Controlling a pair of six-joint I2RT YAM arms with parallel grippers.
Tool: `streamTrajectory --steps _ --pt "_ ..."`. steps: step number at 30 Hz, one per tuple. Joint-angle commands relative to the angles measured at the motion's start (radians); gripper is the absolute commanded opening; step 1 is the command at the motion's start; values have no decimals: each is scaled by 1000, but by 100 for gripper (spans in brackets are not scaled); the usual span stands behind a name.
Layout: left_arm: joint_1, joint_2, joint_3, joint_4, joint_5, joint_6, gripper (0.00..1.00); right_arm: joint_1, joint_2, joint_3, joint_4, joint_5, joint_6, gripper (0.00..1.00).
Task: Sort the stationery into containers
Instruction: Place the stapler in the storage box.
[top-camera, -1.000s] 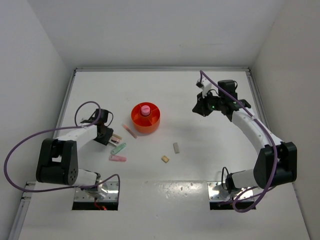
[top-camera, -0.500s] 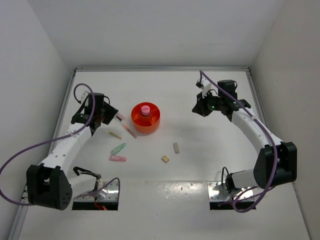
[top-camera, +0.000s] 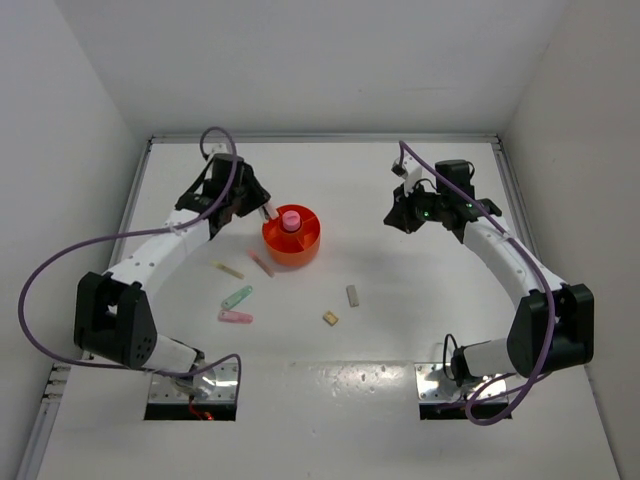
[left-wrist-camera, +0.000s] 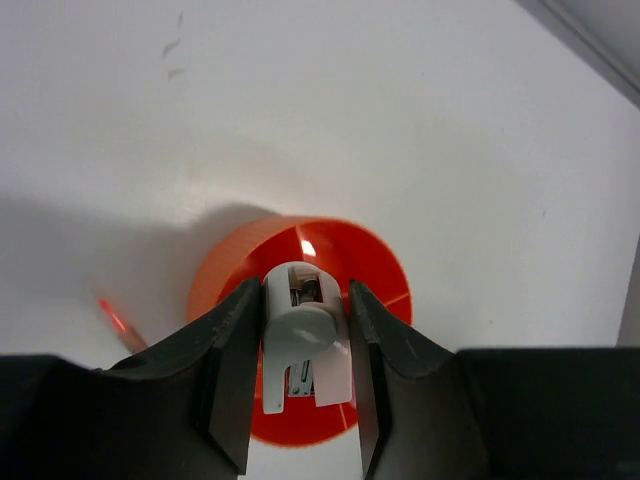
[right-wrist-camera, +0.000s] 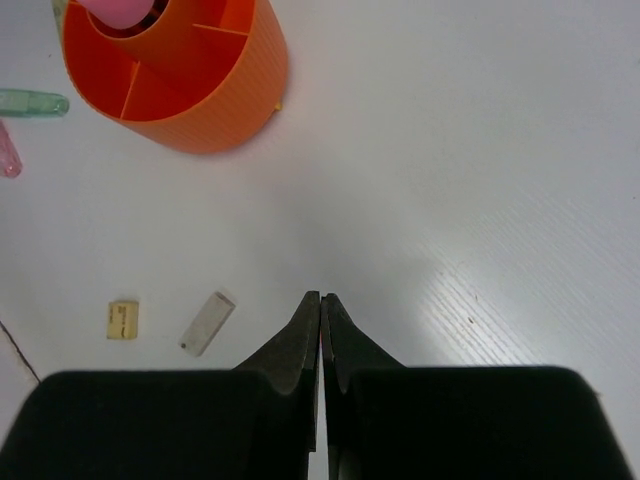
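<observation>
The orange tub stands mid-table with the pink-magenta capsule upright in its central cup. My left gripper is at the tub's left rim, shut on a white stick that hangs over the tub. My right gripper is shut and empty, well right of the tub; its jaws are pressed together above bare table. A tan stick, a pink stick, a mint stick and another pink stick lie left of and below the tub.
Two small blocks lie in front of the tub: a beige one and a greyish one, both also in the right wrist view. White walls enclose the table on three sides.
My left arm has swung from the table's left side up and right to the tub, carrying the white stick. The right arm has not moved.
</observation>
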Motion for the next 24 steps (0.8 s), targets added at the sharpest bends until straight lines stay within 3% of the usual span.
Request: streamTrajectory --steps 1,6,9,13,24 --pt "-47 15 69 60 -134 112 0 -3 -15 1 23 -34 -21 0" --pt "-119 35 85 88 -375 186 0 -3 -6 1 14 -43 -22 0" --pt "-176 26 31 213 -502 269 0 -3 3 1 14 -53 -31 0" --pt "-199 -13 -90 375 -527 310 0 -3 3 1 14 -53 -31 0" --pt "-199 52 -92 387 -543 301 0 -3 3 1 14 -62 -31 0"
